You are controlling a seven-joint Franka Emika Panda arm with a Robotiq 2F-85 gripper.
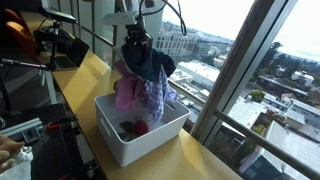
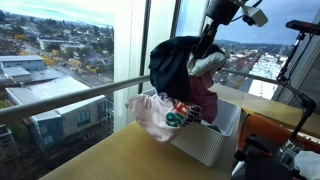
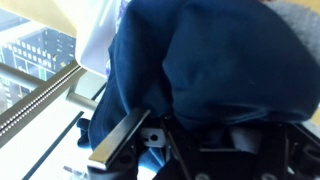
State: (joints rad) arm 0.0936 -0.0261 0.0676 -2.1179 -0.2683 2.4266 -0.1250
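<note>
Pincer [image 1: 136, 42] clamped shut on dark blue garment [image 1: 152, 66]. Garment hangs bunched and draped around pincer, directly over white bin [image 1: 108, 125] at desk [image 1: 195, 155] window edge. Hem possibly touching pink clothes [image 1: 128, 95].

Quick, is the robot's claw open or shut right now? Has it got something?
Gripper: shut, holding the dark blue cloth above the white bin.

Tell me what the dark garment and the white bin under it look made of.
The dark garment looks like soft matte navy fabric: it hangs in folds and creases. The white bin is probably plastic: smooth, faintly shiny, rigid straight walls.
</note>
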